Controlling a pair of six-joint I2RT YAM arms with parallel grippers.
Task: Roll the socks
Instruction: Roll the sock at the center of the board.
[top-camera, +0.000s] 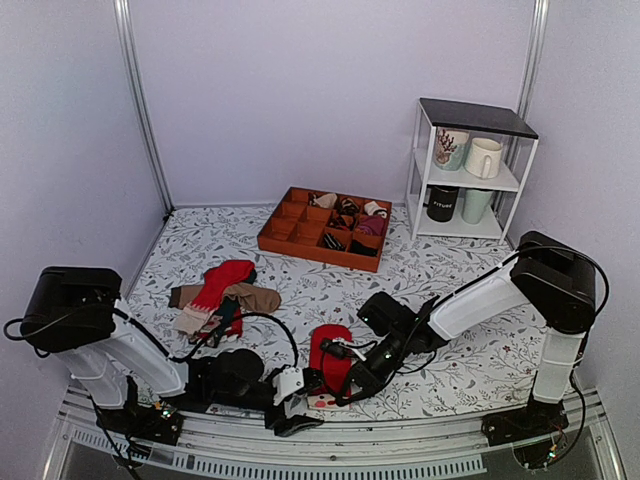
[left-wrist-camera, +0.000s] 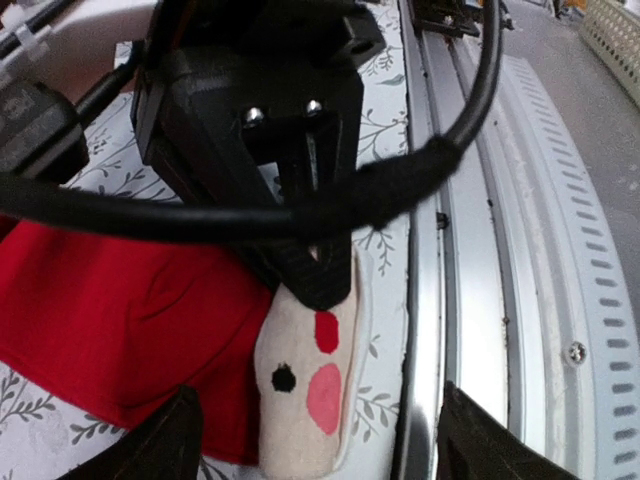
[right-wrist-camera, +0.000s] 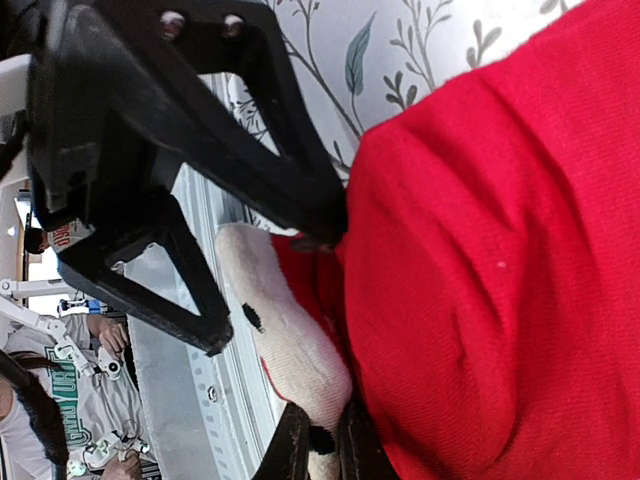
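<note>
Pinching the socks (top-camera: 330, 352) with right fingers (right-wrist-camera: 291, 447)

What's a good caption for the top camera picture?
Right end effector pinches the red socks; left end effector sits open beside them.

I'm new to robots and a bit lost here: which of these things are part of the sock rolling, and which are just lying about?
In the job: red socks; right claw pinching their pale cuff; left claw, open near that cuff.
Just lying about: mixed sock heap; orange tray of rolled bundles; shelf with mugs.
</note>
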